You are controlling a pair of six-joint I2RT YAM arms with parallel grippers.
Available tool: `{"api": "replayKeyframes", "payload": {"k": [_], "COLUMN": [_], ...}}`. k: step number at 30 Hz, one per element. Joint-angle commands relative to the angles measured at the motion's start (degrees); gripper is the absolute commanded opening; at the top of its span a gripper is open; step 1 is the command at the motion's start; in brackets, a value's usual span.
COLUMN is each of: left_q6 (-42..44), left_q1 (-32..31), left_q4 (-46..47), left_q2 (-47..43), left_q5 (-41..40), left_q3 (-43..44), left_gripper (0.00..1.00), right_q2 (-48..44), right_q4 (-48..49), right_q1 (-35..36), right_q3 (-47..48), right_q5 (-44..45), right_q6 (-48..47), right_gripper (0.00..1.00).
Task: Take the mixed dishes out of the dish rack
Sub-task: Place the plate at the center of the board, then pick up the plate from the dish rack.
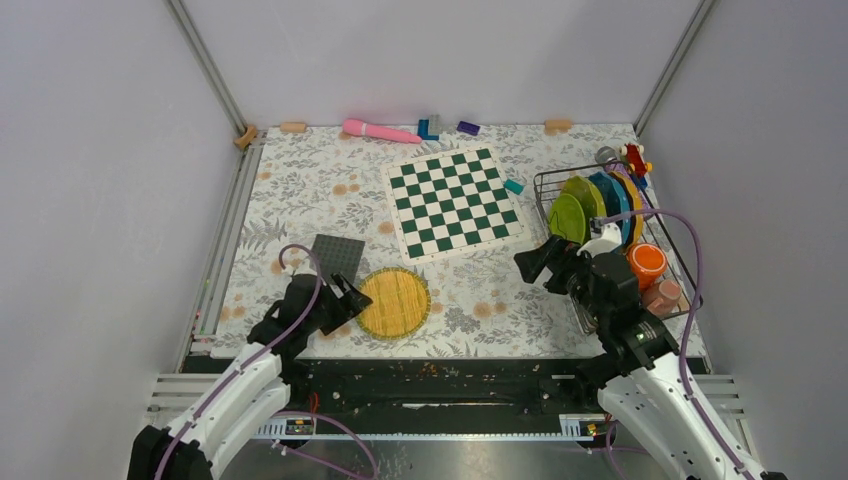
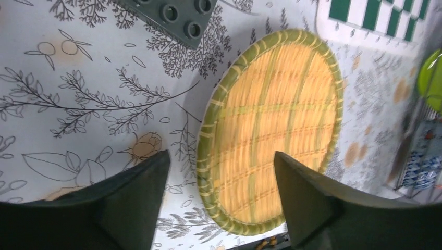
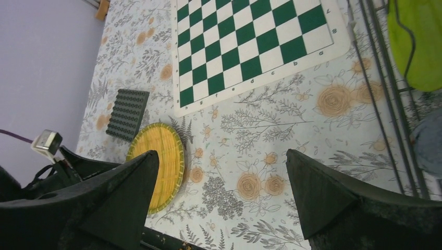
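The right claw [image 1: 532,262] hangs with its fingers wide apart and nothing between them, just off the left side of the rack [image 1: 541,190]. The rack sits along the right edge of the worktop [image 1: 300,190], from near the back toward the near right corner. In it stand green plates [image 1: 567,217] and a blue plate [image 1: 606,190] on edge, with an orange cup [image 1: 647,262] and a pink cup [image 1: 663,295] nearer the arm.

The left claw [image 1: 350,298] is also spread and empty. It is low over the left rim of a woven mat [image 1: 394,302] close to the near edge, left of centre. A grey studded plate [image 1: 337,255] lies just behind the mat, and a chessboard [image 1: 455,200] lies mid-worktop.

I judge the unloading to be at the reach-in stage: every dish I can make out is in the rack, and none lies on the mat. The next move probably calls for the right claw to turn toward the rack and close on the rim of the nearest green plate, then lift it straight up clear of the wires.

Only the overhead view shows the whole rack and its cups. The right wrist view shows the rack only in part, with a green plate and a blue-grey dish behind its wires, but confirms the bare gap of that claw [image 3: 220,159]. The left wrist view, slightly blurred, gives the mat's weave up close beneath its claw [image 2: 221,159].
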Motion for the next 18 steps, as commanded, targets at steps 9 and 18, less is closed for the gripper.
{"api": "replayKeyframes", "payload": {"k": [9, 18], "left_q6": [1.77, 7.63], "left_q1": [0.4, 0.34], "left_q4": [-12.03, -11.4], "left_q2": [-7.2, -9.44], "left_q5": [-14.4, -19.44], "left_q3": [14.88, 27.57], "left_gripper": [0.99, 0.99], "right_q2": [16.78, 38.71], "right_q4": [-10.71, -19.96], "right_q1": [0.33, 0.33], "right_q3": [23.94, 38.53], "right_q5": [7.81, 24.76], "right_q6": [-31.29, -38.56], "right_gripper": [1.0, 0.99]}}
